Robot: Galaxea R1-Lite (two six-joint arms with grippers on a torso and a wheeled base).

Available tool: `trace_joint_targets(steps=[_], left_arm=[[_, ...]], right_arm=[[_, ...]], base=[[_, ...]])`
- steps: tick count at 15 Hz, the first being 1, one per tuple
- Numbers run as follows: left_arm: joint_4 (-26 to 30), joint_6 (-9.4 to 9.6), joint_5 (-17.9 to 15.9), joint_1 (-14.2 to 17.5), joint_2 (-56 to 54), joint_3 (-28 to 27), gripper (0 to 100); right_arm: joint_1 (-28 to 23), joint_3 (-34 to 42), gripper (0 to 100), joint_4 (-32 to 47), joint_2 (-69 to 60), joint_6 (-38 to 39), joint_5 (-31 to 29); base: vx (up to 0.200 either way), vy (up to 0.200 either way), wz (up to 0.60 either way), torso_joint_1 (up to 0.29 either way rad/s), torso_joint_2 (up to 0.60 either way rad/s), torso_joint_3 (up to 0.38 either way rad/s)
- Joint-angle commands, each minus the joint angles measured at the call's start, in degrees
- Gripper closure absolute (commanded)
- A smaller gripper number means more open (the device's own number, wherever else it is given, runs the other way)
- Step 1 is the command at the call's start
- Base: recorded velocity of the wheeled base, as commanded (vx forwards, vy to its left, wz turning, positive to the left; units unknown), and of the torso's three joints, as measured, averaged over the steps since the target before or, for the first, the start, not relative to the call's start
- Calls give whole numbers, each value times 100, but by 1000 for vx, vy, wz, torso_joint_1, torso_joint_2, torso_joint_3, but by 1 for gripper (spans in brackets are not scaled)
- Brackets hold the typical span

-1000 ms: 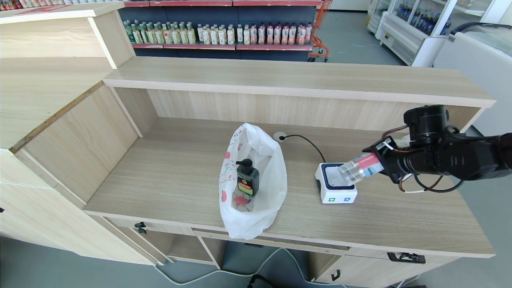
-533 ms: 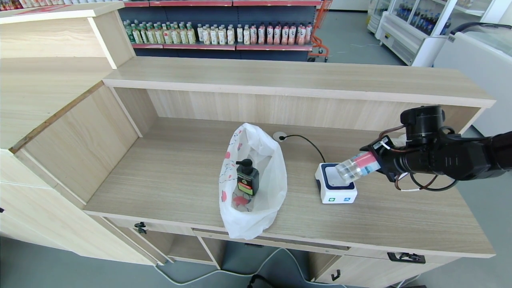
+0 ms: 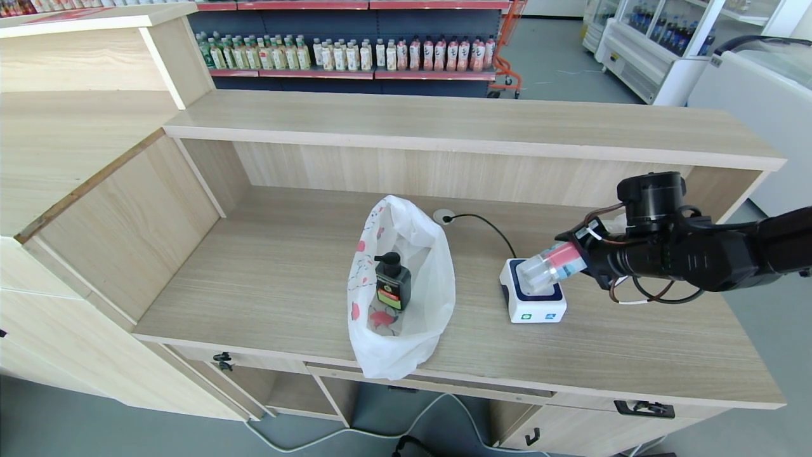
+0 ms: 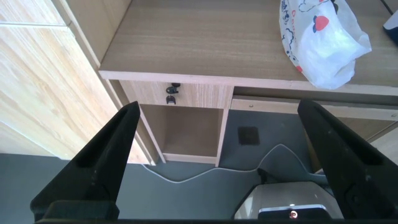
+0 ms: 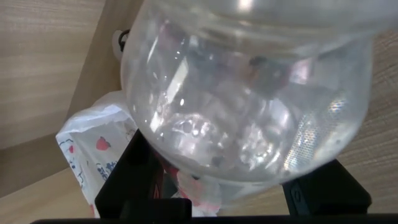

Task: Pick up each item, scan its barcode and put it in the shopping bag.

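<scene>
My right gripper (image 3: 580, 257) is shut on a clear plastic bottle (image 3: 549, 266) with a pink label, held on its side just above the white barcode scanner (image 3: 531, 303). The bottle's base (image 5: 249, 93) looms close in the right wrist view. A white shopping bag (image 3: 401, 295) with red prints stands open at the counter's middle front, with a black pump bottle (image 3: 391, 282) upright inside. Out in front of the counter's front edge my left gripper (image 4: 224, 162) is open, its two fingers (image 4: 102, 162) spread wide, and the bag (image 4: 320, 40) lies ahead of it.
A black cable (image 3: 485, 225) runs from the scanner to a round port (image 3: 443, 216) in the wooden counter (image 3: 266, 273). A raised ledge (image 3: 444, 124) borders the back. Drawers with black handles (image 3: 644, 409) sit under the front edge.
My right arm has carried the bottle leftward and slightly down, from the scanner's right edge to over its window. The bag and the left gripper have not moved.
</scene>
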Motion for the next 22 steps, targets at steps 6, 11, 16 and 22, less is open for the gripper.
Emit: trace_joint_targets(steps=[6, 11, 16, 22], left_arm=[[0, -1, 0, 0, -2, 0, 0], [0, -1, 0, 0, -2, 0, 0], [0, -1, 0, 0, -2, 0, 0], [0, -1, 0, 0, -2, 0, 0]], right_arm=[[37, -14, 100, -274, 327, -26, -34], [99, -32, 100, -362, 432, -26, -157], [152, -76, 100, -441, 494, -26, -157], [152, -5, 100, -441, 134, -140, -140]], base=[[0, 0, 0, 0, 0, 0], [0, 0, 0, 0, 0, 0], [0, 0, 0, 0, 0, 0], [0, 0, 0, 0, 0, 0]])
